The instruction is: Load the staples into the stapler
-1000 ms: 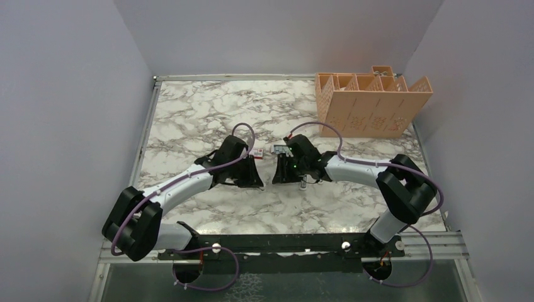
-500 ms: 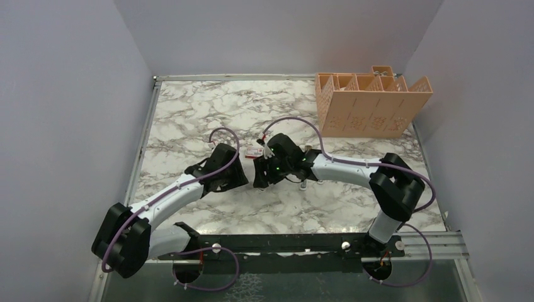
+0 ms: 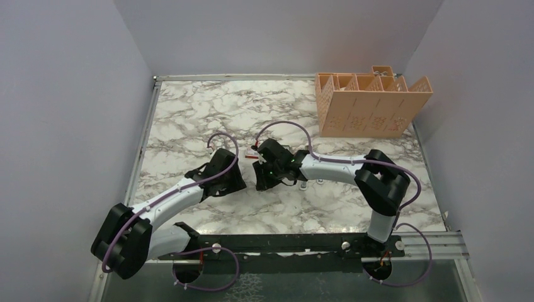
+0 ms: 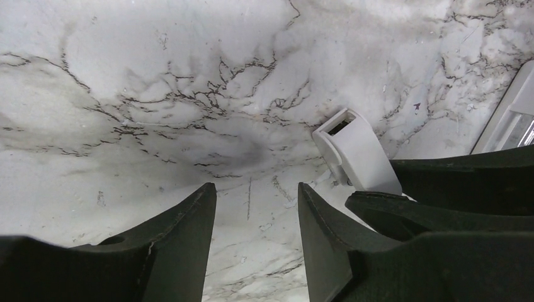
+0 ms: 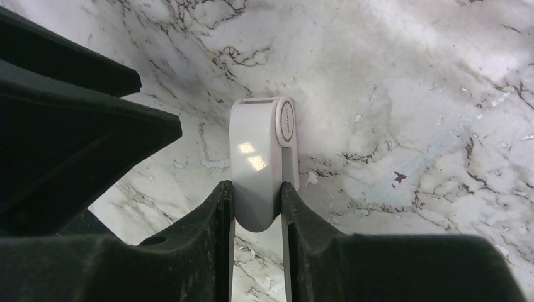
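My right gripper [image 5: 256, 187] is shut on the rounded end of a white stapler [image 5: 255, 157], which lies along the marble table. The stapler also shows in the left wrist view [image 4: 359, 154], just right of my left gripper [image 4: 255, 189], which is open and empty low over the marble. In the top view the two grippers, left [image 3: 239, 182] and right [image 3: 260, 181], nearly meet at mid-table and hide the stapler. The red-and-white staple box [image 3: 252, 153] lies just beyond them. A pale grey flat piece [image 4: 513, 116] at the frame edge may be the staples tray; no staples show plainly.
An orange perforated organiser [image 3: 368, 107] stands at the back right. A metal rail [image 3: 143, 138] runs along the table's left edge, with walls close on both sides. The right arm's black fingers [image 4: 441, 207] crowd the left gripper's right side.
The right arm has moved left and closed on the stapler. The left gripper has drawn back to the left, and the two now sit close together.
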You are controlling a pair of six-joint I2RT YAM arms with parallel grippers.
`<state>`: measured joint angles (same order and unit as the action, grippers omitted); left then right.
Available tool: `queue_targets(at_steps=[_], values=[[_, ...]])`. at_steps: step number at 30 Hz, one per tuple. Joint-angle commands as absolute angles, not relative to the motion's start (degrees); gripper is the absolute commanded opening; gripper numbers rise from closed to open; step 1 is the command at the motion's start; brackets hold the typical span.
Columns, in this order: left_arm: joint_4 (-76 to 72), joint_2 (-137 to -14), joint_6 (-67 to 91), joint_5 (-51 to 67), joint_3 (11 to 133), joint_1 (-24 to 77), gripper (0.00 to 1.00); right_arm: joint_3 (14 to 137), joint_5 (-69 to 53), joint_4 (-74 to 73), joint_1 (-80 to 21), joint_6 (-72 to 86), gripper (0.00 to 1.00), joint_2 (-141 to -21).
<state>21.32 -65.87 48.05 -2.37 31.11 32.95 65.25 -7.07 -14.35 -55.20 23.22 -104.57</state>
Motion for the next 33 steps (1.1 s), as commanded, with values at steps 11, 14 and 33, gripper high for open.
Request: queue_targets(at_steps=[11, 14, 33], values=[[5.55, -59.33, 51.15, 7.48, 23.53, 32.52, 0.77, 59.33, -10.12, -8.63, -52.97, 44.45, 0.2, -99.77], [0.5, -57.76, 51.85, 9.68, 20.79, 32.48, 0.66, 55.56, -14.21, -4.36, -50.71, 49.7, 0.2, -97.76], [-17.61, -62.93, 50.24, 24.2, 16.74, 32.54, 0.29, 44.78, -26.83, 13.03, -44.78, 65.42, 0.19, -91.25]])
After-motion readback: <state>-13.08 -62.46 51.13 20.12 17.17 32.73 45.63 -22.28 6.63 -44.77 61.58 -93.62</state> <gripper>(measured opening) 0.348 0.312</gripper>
